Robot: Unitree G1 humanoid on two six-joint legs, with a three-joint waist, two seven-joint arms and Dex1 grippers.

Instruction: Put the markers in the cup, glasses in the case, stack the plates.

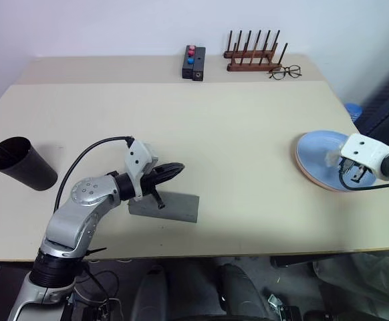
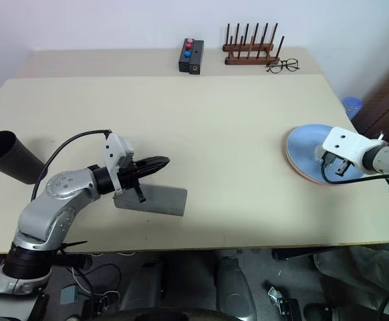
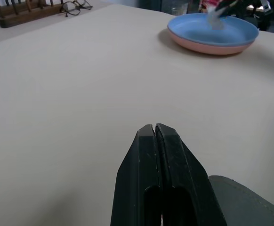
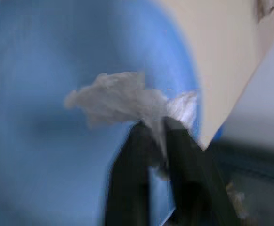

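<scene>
Left eye view shows the left gripper point(image 1: 174, 168) hovering just over the grey case point(image 1: 166, 206), its two black fingers pressed together on nothing (the left wrist view confirms this, the tips meeting in a thin line). The case lies closed on the bench point(image 1: 214, 140), near the front edge. At the far left of the bench the black cup point(image 1: 19, 162) stands upright, its open mouth facing up, well apart from the case.

Over at the right edge, the light blue plate point(image 1: 318, 157) sits stacked on the pink plate point(image 3: 207, 48), whose rim peeks out beneath it. The right gripper point(image 4: 157, 129) is above the blue plate's near side, its fingers clamped on a crumpled white scrap point(image 4: 123, 96) of what looks like paper or tissue.

Along the back stand a small black box point(image 1: 194, 62) with red and blue buttons, a wooden peg rack point(image 1: 253, 53), and thin-rimmed spectacles point(image 1: 286, 71) just beside the rack.
</scene>
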